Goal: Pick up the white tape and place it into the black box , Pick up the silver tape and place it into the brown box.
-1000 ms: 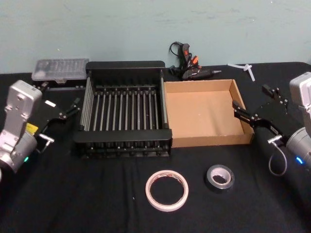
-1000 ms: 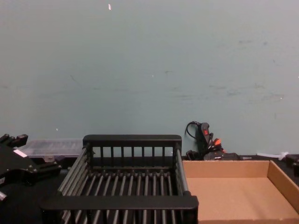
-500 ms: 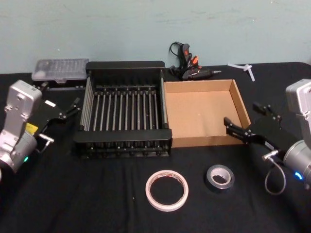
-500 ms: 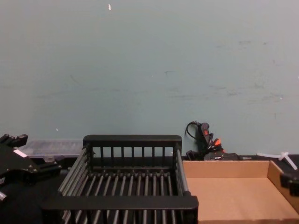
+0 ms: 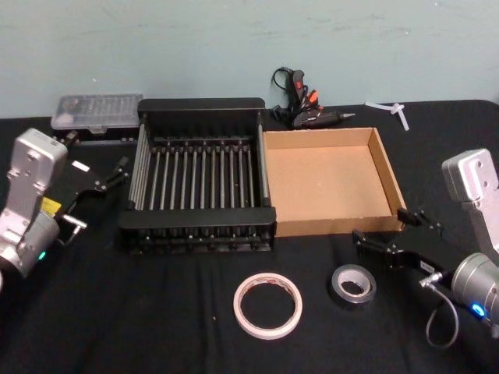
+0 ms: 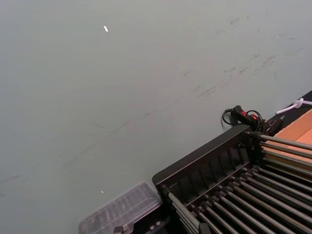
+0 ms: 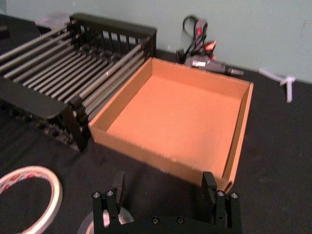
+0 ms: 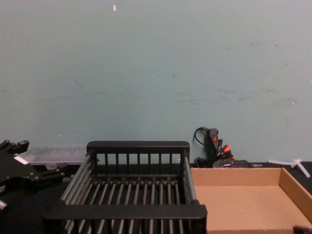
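Head view, table stock at this moment.

Item 1: white tape (image 5: 267,305). Lies flat on the black cloth at the near edge, in front of the black box (image 5: 199,171) and apart from it. Untouched; flat with its hole up, so a finger could drop inside the ring.

Item 2: silver tape (image 5: 353,285). Flat on the cloth just beside the white tape, on the robot's right, in front of the brown box (image 5: 327,181). Nothing grips it.

Item 3: black box and brown box. Side by side, walls touching or nearly so; both hold nothing. Each tape sits before its own destination, which keeps each carry short.

Item 4: right gripper (image 5: 394,233). Low over the cloth, between the brown box's near corner and the silver tape, fingers spread wide with nothing between them. The right wrist view puts the silver tape (image 7: 101,220) under one finger (image 7: 117,188), so an approach to that roll is the likely step in hand.

Item 5: left gripper (image 5: 109,179). Parked beside the black box's left wall; its fingers are apart.

Item 6: glue gun (image 5: 302,107) and clear case (image 5: 97,111), behind the boxes, out of the way.
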`<action>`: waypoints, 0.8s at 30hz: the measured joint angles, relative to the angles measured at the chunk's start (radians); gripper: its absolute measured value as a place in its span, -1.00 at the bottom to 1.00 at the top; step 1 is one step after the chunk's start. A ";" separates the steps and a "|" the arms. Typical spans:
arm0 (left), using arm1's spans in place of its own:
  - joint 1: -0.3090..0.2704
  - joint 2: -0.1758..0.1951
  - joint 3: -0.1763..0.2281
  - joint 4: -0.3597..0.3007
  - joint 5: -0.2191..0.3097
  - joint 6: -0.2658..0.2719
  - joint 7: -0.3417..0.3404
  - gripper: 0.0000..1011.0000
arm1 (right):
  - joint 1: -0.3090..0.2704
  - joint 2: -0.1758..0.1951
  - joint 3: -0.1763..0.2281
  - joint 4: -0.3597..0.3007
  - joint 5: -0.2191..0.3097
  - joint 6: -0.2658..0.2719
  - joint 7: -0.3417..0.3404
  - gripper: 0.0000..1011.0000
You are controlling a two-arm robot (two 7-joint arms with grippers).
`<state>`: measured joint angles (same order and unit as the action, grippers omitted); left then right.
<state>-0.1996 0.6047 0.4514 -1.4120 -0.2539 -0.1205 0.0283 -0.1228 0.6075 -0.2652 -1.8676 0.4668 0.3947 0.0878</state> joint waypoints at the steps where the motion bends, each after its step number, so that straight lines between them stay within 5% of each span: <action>1: 0.000 0.000 0.000 0.000 0.000 0.000 0.000 0.98 | -0.002 0.000 0.002 -0.002 0.002 0.010 0.001 0.98; 7: 0.000 0.000 0.000 0.000 0.000 0.000 0.000 0.98 | -0.016 -0.004 0.012 -0.010 0.013 0.074 0.017 0.98; 24: 0.000 0.000 0.000 0.000 0.000 0.000 0.000 0.98 | -0.006 0.003 -0.011 0.005 -0.028 0.144 0.079 0.98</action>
<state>-0.1995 0.6047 0.4514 -1.4120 -0.2539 -0.1205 0.0283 -0.1287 0.6101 -0.2761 -1.8626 0.4390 0.5383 0.1666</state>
